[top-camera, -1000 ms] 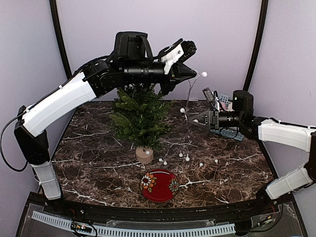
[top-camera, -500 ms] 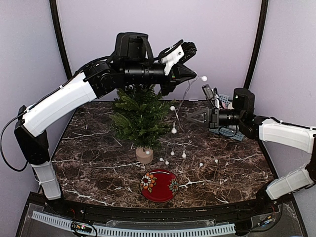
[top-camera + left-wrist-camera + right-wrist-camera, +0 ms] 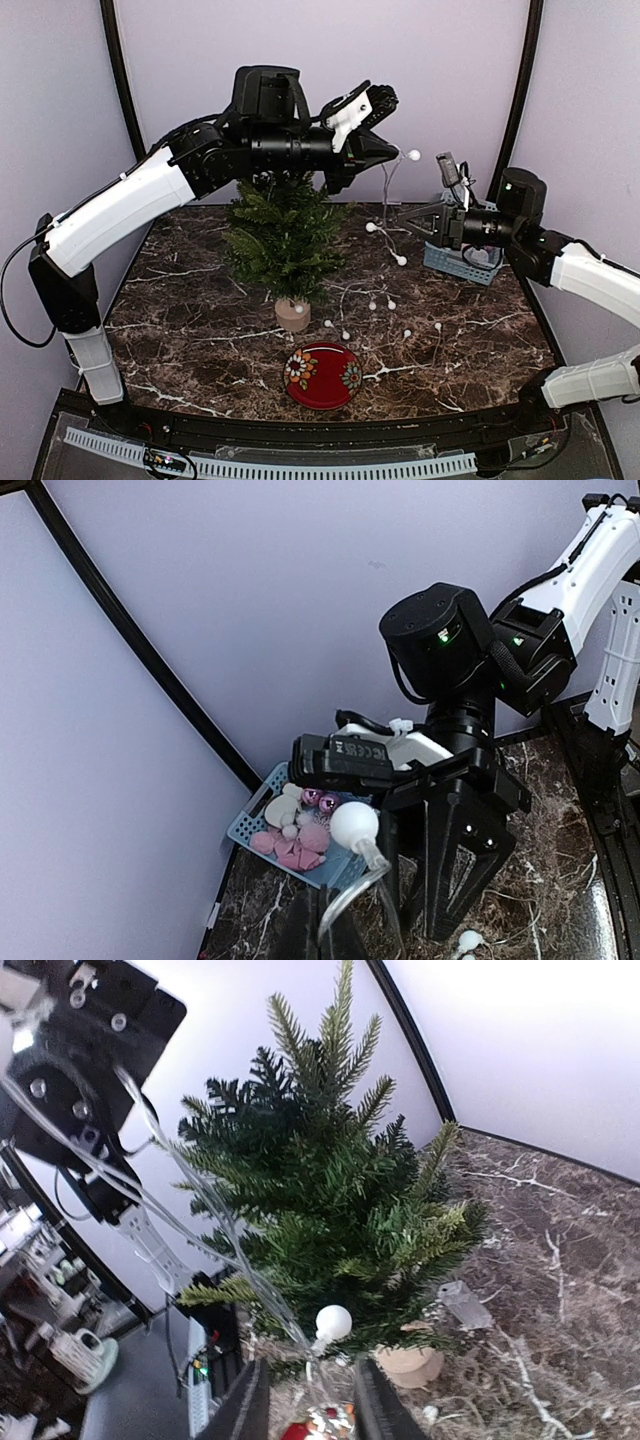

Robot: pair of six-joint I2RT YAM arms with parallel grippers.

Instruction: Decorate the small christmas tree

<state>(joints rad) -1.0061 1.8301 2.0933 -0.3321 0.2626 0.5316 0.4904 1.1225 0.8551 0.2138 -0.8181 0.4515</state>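
Tabletop point(image 3: 180, 300) of dark veined marble carries the small christmas tree point(image 3: 280, 240) left of centre. The tree stands upright on its pale wooden stump point(image 3: 292, 316), with no ornament visible on its branches. A red flowered plate point(image 3: 323, 378) lies just in front of the stump.

The left gripper point(image 3: 392, 150) hangs above and to the right of the treetop. Its claw is pinched on the light string point(image 3: 371, 227), and one white bulb point(image 3: 413, 153) pokes out past the tip. From there the clear wire drops to the right gripper point(image 3: 402, 216), which hovers right of the tree, well apart from it. That claw is drawn narrow, with the wire loose between its fingertips. In the right wrist view a bulb point(image 3: 333, 1322) sits just beyond them, in front of the tree point(image 3: 330, 1200).

The rest of the string trails down to the table, where several bulbs point(image 3: 390, 304) lie right of the stump. A blue basket point(image 3: 455, 265) holding pink and white ornaments point(image 3: 300, 845) sits at the far right, under the right arm.
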